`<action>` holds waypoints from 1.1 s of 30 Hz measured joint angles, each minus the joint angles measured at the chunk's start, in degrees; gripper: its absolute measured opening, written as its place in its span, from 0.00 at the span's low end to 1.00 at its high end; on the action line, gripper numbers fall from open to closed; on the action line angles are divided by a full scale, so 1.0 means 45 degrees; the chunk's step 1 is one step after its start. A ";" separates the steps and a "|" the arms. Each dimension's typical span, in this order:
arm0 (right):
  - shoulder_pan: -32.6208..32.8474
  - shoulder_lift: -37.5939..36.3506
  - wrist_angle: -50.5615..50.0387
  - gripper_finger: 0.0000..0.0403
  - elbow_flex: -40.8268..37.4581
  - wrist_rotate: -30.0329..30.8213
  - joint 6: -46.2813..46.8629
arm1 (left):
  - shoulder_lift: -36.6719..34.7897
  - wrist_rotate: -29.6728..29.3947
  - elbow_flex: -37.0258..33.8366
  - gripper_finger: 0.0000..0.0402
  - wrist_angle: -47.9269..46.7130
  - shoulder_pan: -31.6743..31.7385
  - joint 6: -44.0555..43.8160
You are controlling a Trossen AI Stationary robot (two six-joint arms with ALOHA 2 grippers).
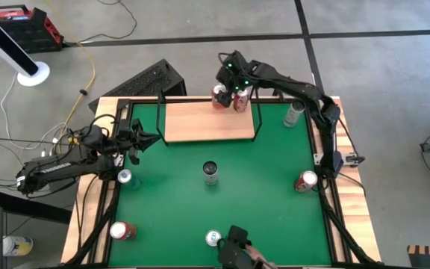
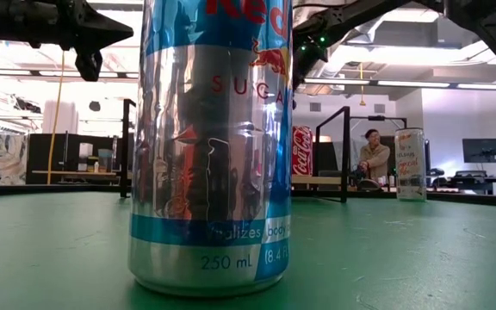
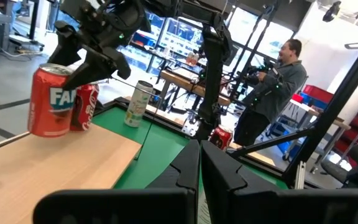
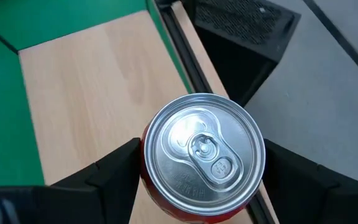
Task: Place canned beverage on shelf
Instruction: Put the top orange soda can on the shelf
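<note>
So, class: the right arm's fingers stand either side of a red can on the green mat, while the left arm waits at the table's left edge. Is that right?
Not quite. The red aluminium can between the right gripper's fingers stands on the light-wood shelf board, not the green mat; the right wrist view shows this. The left gripper does wait at the table's left edge.

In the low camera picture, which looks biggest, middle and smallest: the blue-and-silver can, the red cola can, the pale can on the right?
1. Blue-and-silver can: far the biggest, but only because it stands nearest.
2. Pale can: in the middle.
3. Red cola can: the smallest.
</note>
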 joint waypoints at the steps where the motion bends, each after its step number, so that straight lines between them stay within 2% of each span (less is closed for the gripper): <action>1: 0.0013 -0.0004 0.0073 0.77 0.0000 0.0037 -0.0103 | 0.0000 -0.0016 0.0002 0.00 0.0000 0.0000 -0.0005; 8: -0.0078 -0.0004 0.0261 0.77 -0.0042 0.0068 -0.0426 | 0.0005 -0.0032 0.0002 0.00 0.0010 0.0000 -0.0010; 17: -0.0062 0.0001 0.0807 0.77 -0.1200 -0.0210 -0.0419 | 0.0002 -0.0048 0.0002 0.00 0.0024 0.0000 -0.0015; 30: 0.0040 0.0001 0.1279 0.77 -0.1239 0.0107 -0.0662 | 0.0001 -0.0270 0.0002 0.00 0.0029 0.0001 -0.0274; 33: 0.0040 0.0001 0.1353 0.81 -0.1239 0.0401 -0.0787 | 0.0000 -0.0270 0.0002 0.00 0.0030 0.0003 -0.0317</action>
